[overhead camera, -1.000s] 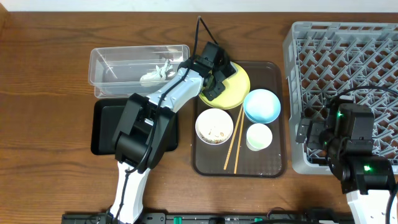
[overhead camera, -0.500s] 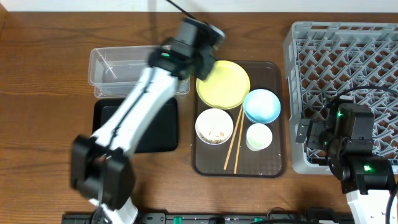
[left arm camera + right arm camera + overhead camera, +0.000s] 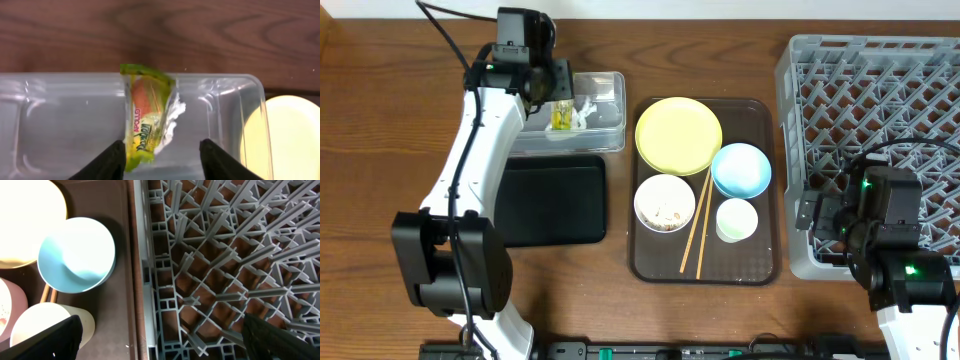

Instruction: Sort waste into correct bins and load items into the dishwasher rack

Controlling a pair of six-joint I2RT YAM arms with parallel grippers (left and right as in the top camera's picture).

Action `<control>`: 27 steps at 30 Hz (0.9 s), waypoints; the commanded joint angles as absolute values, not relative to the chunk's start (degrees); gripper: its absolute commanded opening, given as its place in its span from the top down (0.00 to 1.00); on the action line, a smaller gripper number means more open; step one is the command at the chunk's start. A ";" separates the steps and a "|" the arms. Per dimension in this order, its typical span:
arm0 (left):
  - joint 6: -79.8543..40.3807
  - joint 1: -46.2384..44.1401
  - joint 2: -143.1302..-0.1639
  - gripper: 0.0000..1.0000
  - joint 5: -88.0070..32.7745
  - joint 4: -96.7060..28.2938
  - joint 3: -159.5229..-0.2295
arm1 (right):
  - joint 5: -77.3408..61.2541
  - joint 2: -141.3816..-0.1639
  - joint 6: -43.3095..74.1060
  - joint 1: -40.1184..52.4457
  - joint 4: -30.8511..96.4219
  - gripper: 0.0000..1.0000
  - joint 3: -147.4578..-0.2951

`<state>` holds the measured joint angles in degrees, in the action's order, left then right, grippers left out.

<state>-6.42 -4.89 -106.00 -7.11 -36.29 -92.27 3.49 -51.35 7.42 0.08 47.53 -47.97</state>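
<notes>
The left hand (image 3: 160, 155) hangs half open over the tub (image 3: 50, 125) and holds nothing. The wrapper (image 3: 145, 117) is falling inside, above the white scrap (image 3: 173, 116), because trash goes there. The right hand (image 3: 160, 340) sits open by the rack (image 3: 225, 255), empty.

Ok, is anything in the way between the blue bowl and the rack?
No dish does. Between the blue bowl and the rack are only the raised rim of the brown tray and the rack's own side wall.
</notes>
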 commanded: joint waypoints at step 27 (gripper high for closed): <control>-7.86 -29.78 -97.41 0.17 -19.90 -53.52 -84.95 | 3.57 -51.40 7.70 -0.36 47.55 0.01 -49.23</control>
<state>-7.70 -26.63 -95.74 -19.00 -53.60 -86.24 3.49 -51.37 7.42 0.08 47.51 -47.97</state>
